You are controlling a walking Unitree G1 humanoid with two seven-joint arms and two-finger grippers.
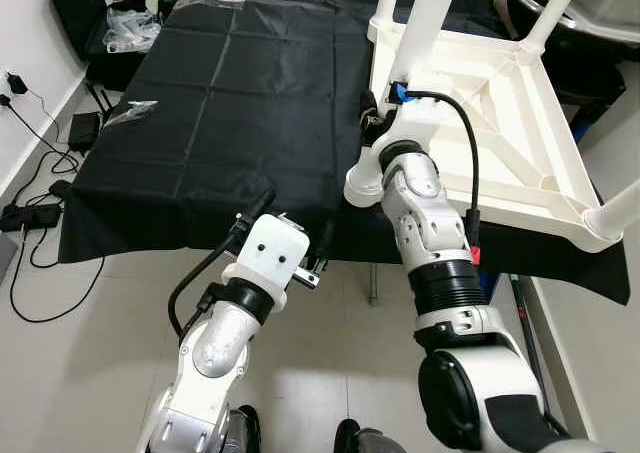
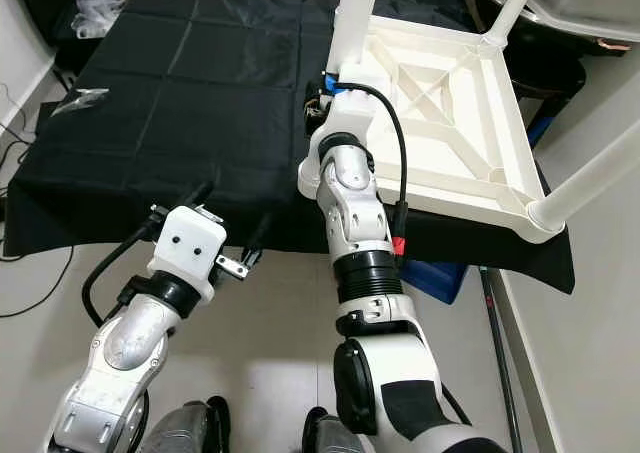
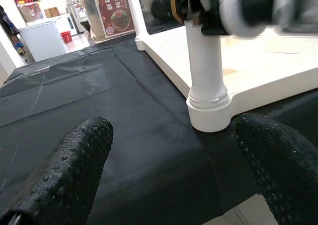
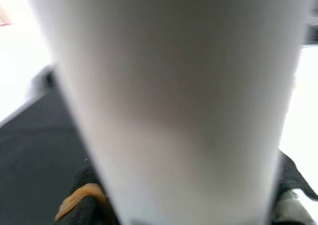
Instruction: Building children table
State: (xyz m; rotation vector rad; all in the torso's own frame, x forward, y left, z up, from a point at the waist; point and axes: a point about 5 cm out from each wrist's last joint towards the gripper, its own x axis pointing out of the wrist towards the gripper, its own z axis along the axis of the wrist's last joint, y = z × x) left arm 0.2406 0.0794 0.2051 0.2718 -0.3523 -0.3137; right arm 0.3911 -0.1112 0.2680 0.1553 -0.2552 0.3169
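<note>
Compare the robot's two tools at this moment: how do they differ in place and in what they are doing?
The right tool is up at the white table leg near the upturned children's table's corner; the left tool sits low by the black cloth's front edge. The right closes around the leg; the left is open, holding nothing. Both have black fingers.

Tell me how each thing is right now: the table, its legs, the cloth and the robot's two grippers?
Table: upside down on the cloth, underside up.
Near leg: upright in its corner socket, right gripper around it.
Other legs: fitted, pointing up.
Cloth: spread flat, creased.
Left gripper: open, holding nothing, at the cloth's near edge.
Right gripper: at the near leg; fingers mostly hidden.
</note>
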